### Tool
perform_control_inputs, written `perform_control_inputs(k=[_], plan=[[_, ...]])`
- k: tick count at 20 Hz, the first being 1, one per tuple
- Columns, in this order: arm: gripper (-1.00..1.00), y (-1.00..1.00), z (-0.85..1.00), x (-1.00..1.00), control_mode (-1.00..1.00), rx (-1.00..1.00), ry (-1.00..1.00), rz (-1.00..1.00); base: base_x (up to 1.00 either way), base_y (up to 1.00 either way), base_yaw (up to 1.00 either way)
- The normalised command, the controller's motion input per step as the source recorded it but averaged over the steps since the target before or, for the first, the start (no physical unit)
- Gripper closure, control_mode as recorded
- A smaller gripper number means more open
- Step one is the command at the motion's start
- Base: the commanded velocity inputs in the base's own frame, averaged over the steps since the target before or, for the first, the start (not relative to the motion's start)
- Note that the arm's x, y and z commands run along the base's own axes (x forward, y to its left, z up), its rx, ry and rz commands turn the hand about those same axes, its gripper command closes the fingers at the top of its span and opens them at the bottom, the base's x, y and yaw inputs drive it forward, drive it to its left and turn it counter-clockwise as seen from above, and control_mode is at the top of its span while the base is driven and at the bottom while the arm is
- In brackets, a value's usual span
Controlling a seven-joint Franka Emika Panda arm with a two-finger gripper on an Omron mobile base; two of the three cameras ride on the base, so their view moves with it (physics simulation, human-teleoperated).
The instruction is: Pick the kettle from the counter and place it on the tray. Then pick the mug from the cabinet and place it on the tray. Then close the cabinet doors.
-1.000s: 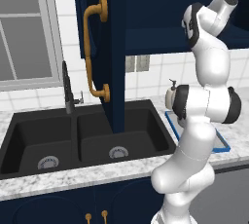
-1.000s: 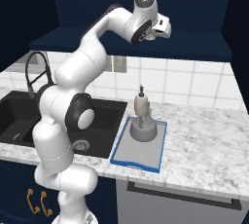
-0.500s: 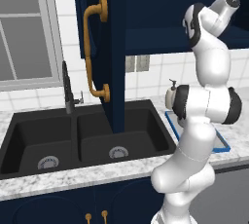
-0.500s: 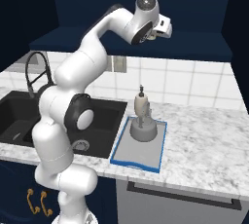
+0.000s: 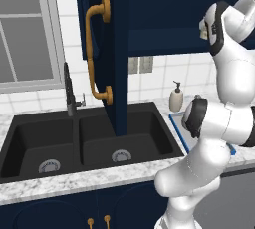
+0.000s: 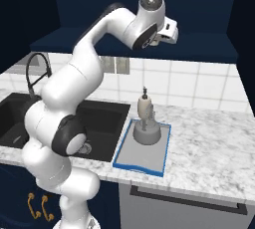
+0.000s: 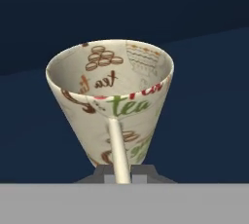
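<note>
Gripping the mug (image 7: 114, 103) by its handle, jaws closed.

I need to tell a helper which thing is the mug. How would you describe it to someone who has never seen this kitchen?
Look up into the open navy cabinet above the counter. The mug is there in the gripper, which is shut on its handle. It is a cream cone flaring to its rim, printed with "tea" lettering.

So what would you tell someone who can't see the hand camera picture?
A cream mug printed with the word "tea" and little drawings sits close up in front of the dark navy cabinet. Its thin handle runs down between the shut jaws of the gripper at the bottom.
</note>
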Motion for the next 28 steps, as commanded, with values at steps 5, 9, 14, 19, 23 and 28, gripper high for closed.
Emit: perform_control_inputs(k=[5, 9, 14, 19, 23, 28], plan=[[1.00, 0.01, -0.04, -1.00, -1.00, 0.00, -0.04, 0.01, 0.00, 0.00, 0.00], [1.00, 0.09, -0.18, -1.00, -1.00, 0.00, -0.03, 0.03, 0.00, 0.00, 0.00], [1.00, 0.12, -0.34, -0.99, -1.00, -0.02, 0.00, 0.04, 0.00, 0.00, 0.00], [1.00, 0.10, -0.54, -0.83, -1.00, -0.06, 0.00, 0.04, 0.00, 0.00, 0.00], [1.00, 0.01, -0.67, -0.58, -1.00, -0.04, 0.00, 0.08, 0.00, 0.00, 0.00], [1.00, 0.00, -0.81, -0.32, -1.00, -0.03, 0.00, 0.07, 0.00, 0.00, 0.00]])
